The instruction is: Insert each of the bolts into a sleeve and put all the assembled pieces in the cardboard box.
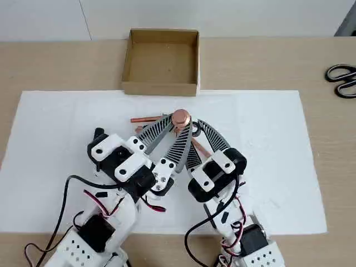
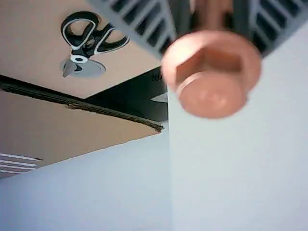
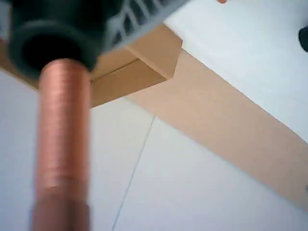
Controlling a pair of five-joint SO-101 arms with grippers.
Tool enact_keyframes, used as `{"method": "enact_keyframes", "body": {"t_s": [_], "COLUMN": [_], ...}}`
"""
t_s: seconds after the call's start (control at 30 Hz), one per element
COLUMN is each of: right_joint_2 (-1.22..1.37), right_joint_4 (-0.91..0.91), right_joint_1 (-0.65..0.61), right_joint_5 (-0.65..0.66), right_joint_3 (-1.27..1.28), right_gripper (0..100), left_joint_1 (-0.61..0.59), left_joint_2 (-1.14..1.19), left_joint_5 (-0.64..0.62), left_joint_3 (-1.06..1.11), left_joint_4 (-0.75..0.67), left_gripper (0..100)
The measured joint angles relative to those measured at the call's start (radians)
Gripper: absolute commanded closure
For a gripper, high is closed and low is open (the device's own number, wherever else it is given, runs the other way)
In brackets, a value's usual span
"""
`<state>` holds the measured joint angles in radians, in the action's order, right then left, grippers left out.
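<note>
Paper [image 1: 267, 167]; threaded copper bolt [image 1: 181, 118], black sleeve [image 3: 29, 45].

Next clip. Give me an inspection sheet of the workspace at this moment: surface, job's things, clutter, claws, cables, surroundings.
Surface: wooden table, with a white paper sheet under the arms.
Job's things: cardboard box holds nothing; one bolt is raised, its shank tip at the mouth of a black sleeve; loose bolts lie on the sheet.
Clutter: scissors off the sheet, at the table's edge.
Claws: left claw shut on the bolt; right claw shut on the sleeve.
Cables: black and red cables by the arm bases.
Surroundings: pale background beyond the table.
</note>
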<state>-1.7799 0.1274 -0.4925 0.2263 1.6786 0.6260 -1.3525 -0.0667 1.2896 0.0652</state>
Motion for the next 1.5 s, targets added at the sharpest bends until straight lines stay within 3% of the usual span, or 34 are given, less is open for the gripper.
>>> {"method": "enact_keyframes", "body": {"t_s": [0.7,0.9,1.17,1.4,1.5], "right_joint_2": [0.0,-0.002,-0.002,0.002,0.003], "right_joint_4": [0.0,0.0,0.0,0.003,0.003], "right_joint_1": [0.002,-0.006,-0.006,-0.006,-0.006], "right_joint_5": [0.0,0.002,0.002,0.002,0.003], "right_joint_3": [0.0,0.0,0.0,0.0,0.0], "right_gripper": [99.4,99.4,99.4,99.4,99.4], "left_joint_1": [0.037,0.029,0.028,0.021,0.012], "left_joint_2": [-0.003,0.002,0.002,-0.009,-0.009], "left_joint_5": [0.011,0.153,0.178,0.18,0.18], "left_joint_3": [0.029,0.054,0.054,0.041,0.038], "left_joint_4": [-0.008,0.008,0.009,0.15,0.161], "left_gripper": [99,99,99,99,92]}}
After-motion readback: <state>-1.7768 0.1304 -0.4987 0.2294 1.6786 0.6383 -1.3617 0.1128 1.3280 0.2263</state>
